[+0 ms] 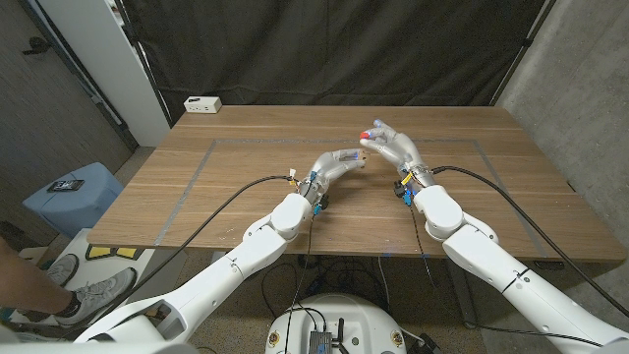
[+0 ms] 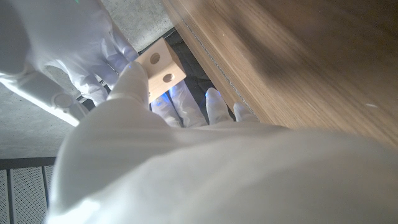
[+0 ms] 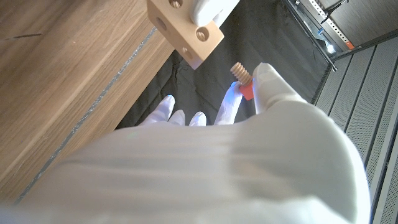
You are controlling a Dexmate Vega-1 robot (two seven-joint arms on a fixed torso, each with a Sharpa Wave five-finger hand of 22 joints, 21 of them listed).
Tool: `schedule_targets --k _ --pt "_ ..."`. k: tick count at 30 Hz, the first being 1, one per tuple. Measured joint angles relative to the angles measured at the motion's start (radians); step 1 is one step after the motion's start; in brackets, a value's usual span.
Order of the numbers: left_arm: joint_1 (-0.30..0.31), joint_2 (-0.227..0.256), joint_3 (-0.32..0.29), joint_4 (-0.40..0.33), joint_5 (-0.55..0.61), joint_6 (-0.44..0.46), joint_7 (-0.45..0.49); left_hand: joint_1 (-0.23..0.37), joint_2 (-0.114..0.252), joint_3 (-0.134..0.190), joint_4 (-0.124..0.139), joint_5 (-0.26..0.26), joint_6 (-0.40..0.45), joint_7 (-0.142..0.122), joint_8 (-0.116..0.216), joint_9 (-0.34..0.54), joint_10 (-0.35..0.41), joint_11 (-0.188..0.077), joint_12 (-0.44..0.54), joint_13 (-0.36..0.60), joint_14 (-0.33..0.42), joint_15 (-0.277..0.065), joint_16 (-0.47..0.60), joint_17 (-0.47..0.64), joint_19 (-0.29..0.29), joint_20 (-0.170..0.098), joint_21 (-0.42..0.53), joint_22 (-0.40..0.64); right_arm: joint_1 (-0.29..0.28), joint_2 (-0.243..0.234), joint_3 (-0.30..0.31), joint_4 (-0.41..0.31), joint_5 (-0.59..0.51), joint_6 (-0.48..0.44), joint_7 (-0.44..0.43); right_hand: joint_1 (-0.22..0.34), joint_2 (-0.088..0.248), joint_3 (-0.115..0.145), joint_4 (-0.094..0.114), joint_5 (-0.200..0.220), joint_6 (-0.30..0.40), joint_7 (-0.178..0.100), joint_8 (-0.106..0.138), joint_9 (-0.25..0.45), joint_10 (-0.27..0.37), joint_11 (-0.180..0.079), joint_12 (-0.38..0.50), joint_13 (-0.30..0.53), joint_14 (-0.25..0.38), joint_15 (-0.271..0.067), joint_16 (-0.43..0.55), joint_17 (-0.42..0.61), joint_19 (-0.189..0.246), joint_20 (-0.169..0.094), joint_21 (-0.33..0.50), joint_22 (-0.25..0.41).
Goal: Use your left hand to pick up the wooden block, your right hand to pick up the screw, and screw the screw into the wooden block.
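Observation:
My left hand (image 1: 337, 164) holds the wooden block (image 1: 353, 157) above the middle of the table. The block (image 2: 160, 68) is pale, with round holes in its faces, and my left hand (image 2: 186, 162) pinches it. My right hand (image 1: 394, 147) is just right of the block and holds the screw (image 1: 366, 135) by its red head. In the right wrist view the screw (image 3: 242, 80) has a tan threaded shaft that points toward the block (image 3: 186, 30), with a small gap between them. My right hand (image 3: 249, 155) pinches it between thumb and a finger.
The wooden table (image 1: 491, 197) carries a taped rectangle outline. A white box (image 1: 202, 103) sits at the far left corner. A blue bin (image 1: 74, 192) stands on the floor to the left. A person's foot (image 1: 29, 290) shows at the lower left edge.

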State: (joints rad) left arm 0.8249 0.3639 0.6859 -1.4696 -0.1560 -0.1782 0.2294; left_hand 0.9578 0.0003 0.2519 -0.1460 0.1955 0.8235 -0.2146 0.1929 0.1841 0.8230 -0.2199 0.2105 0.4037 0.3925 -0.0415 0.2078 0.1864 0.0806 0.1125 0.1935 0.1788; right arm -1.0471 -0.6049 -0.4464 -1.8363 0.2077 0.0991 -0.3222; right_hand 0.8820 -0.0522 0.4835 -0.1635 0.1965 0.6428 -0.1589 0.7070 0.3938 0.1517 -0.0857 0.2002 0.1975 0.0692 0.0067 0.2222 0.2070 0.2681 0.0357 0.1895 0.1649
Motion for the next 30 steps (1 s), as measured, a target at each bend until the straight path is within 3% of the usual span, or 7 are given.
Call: schedule_targets --k 30 --pt "0.008 0.003 -0.002 -0.011 0.011 -0.008 0.009 0.000 0.000 -0.003 0.003 0.000 0.000 0.000 -0.001 -0.001 0.000 0.000 0.000 0.000 0.000 0.000 0.000 0.000 0.000 0.000 0.000 0.000 -0.006 0.001 -0.005 0.013 -0.006 0.023 0.008 0.000 0.000 -0.004 0.004 0.000 0.000 0.000 0.000 -0.005 -0.006 -0.006 0.000 0.000 0.000 0.000 0.000 0.005 0.000 0.000 0.000 0.000"
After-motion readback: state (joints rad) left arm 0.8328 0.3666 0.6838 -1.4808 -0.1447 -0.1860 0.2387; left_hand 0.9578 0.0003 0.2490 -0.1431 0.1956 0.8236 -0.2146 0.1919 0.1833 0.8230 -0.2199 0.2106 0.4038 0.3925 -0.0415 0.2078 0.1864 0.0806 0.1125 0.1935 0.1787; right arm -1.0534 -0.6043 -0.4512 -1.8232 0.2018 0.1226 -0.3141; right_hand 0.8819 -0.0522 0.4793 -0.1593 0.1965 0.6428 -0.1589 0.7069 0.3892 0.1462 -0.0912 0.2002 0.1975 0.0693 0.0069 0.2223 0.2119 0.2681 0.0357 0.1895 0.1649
